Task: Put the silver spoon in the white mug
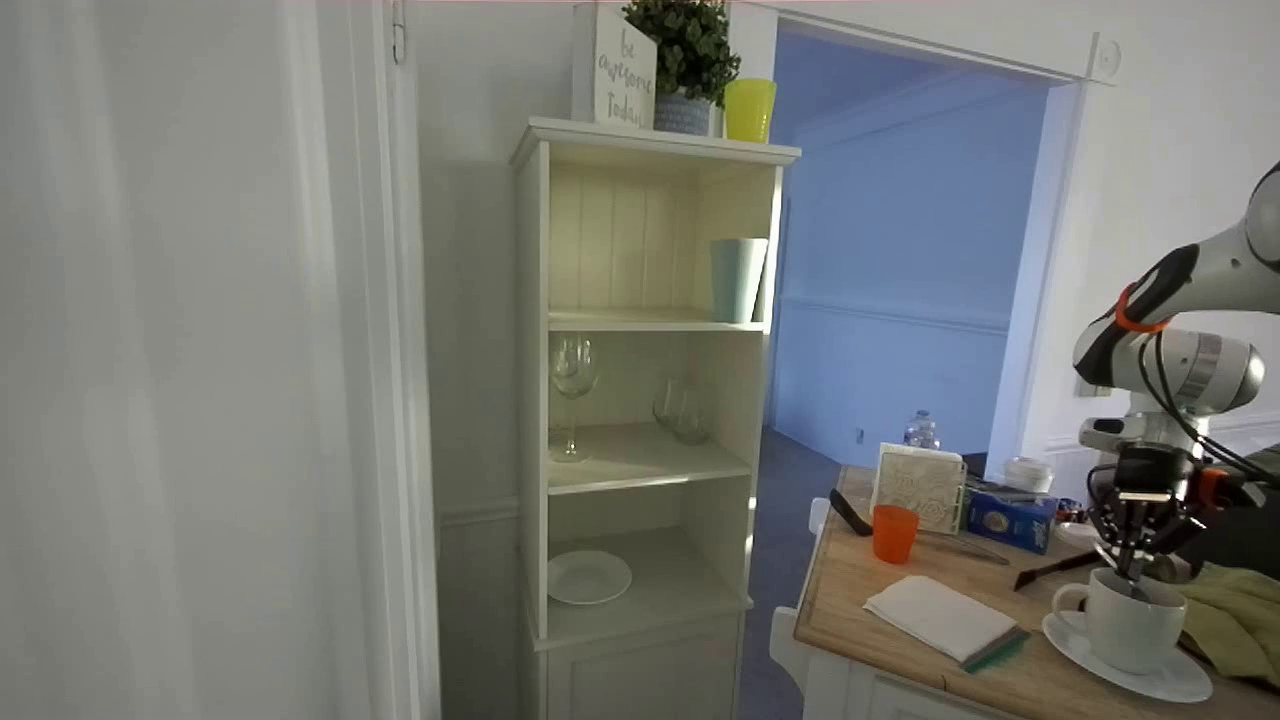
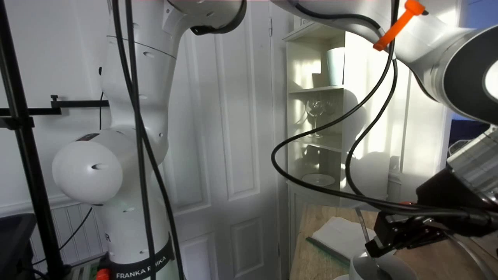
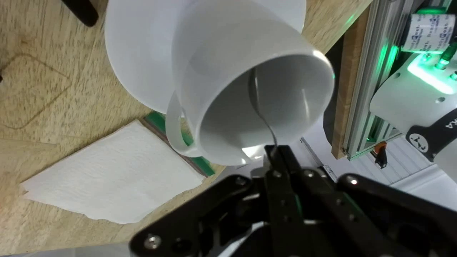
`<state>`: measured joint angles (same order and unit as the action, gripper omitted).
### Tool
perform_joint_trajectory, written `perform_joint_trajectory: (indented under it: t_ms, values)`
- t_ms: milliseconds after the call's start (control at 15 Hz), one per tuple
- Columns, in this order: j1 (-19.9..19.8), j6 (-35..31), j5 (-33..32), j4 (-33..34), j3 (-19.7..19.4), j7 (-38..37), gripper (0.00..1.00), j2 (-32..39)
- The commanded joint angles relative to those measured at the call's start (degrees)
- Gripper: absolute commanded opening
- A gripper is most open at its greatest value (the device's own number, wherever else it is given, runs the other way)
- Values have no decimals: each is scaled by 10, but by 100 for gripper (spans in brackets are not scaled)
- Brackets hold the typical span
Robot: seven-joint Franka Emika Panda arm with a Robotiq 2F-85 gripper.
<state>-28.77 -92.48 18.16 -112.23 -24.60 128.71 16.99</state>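
The white mug [image 1: 1130,630] stands upright on a white saucer [image 1: 1170,682] near the counter's front edge; it also shows in an exterior view [image 2: 360,268] and the wrist view [image 3: 214,60]. My gripper [image 1: 1130,555] is just above the mug's rim, its fingers together. In the wrist view the gripper [image 3: 280,150] is shut on the silver spoon [image 3: 254,92]. The spoon's bowl end is inside the mug, and its handle [image 2: 362,223] slants up past the fingers. I cannot tell whether the spoon touches the mug's bottom.
A stack of white napkins [image 1: 940,612] lies left of the saucer. An orange cup [image 1: 895,533], a black-handled utensil [image 1: 850,513], a blue box [image 1: 1012,520] and a dark brush [image 1: 1055,570] are behind. A green cloth [image 1: 1235,615] lies beside the saucer. A white shelf [image 1: 650,475] stands farther off.
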Motion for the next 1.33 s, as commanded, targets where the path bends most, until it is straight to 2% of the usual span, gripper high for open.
perform_joint_trajectory:
  t_ms: [0,867,1267]
  values:
    - [-22,23,-10,34,19,9,1,26]
    - [-37,40,-21,69,49,15,1,74]
    - [-34,22,-75,57,55,50,1,69]
